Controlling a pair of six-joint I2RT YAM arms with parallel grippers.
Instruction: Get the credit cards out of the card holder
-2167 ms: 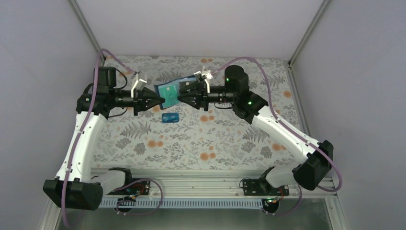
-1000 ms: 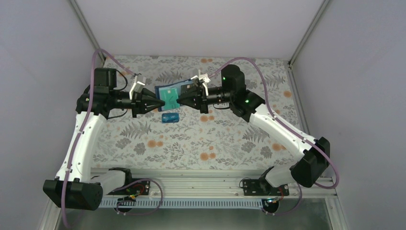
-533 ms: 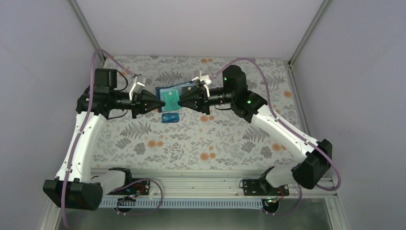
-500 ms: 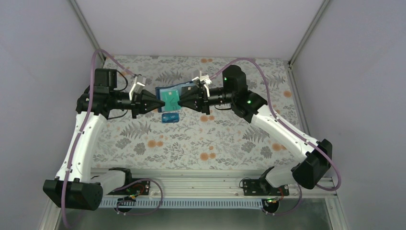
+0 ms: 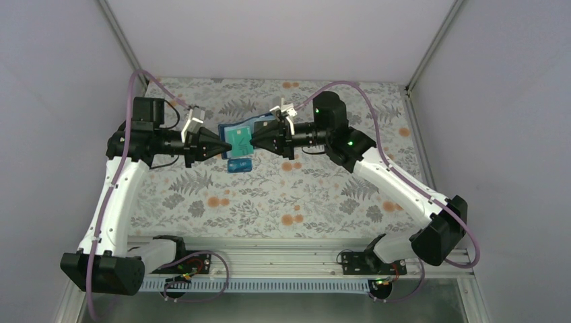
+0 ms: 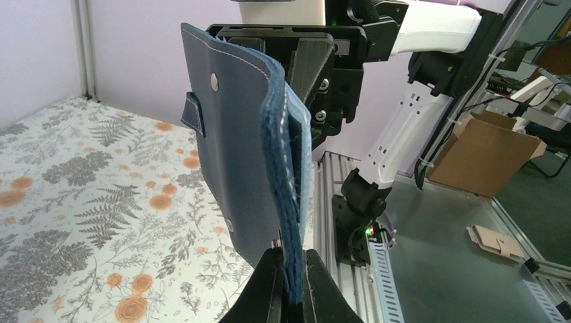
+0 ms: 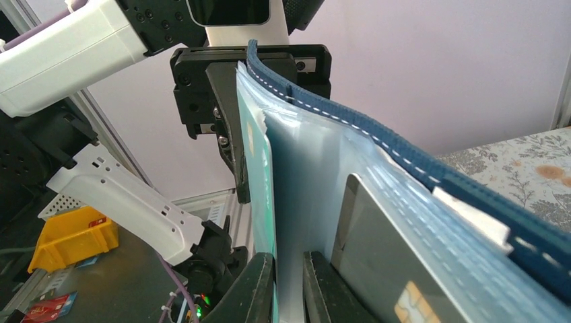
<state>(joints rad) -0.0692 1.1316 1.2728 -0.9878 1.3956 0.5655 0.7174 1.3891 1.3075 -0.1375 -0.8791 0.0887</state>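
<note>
Holding the card holder (image 5: 244,125) up off the desk (image 5: 303,195), open and on edge, between the two arms. Clamping its navy cover edge tight with the left tool (image 6: 289,272) — likely as an anchor, so a pull doesn't drag the whole holder along. Reaching for the teal-green card (image 7: 259,175) at the pocket mouth with the right tool (image 7: 288,272), fingers nearly together; probably set to slide it out, away from the left side. Can't rule out some clear pocket film getting caught in the pinch too. Seeing a dark card (image 7: 380,249) with a chip tucked in a farther pocket, so not done yet. Spotting the bright blue card (image 5: 240,165) flat on the desk, near the holder on the arm-base side — out already. Noting a grey fern and orange flower print all over the desk, plain pale walls (image 5: 269,33) boxing it in, a metal rail (image 5: 283,254) along the near edge.
</note>
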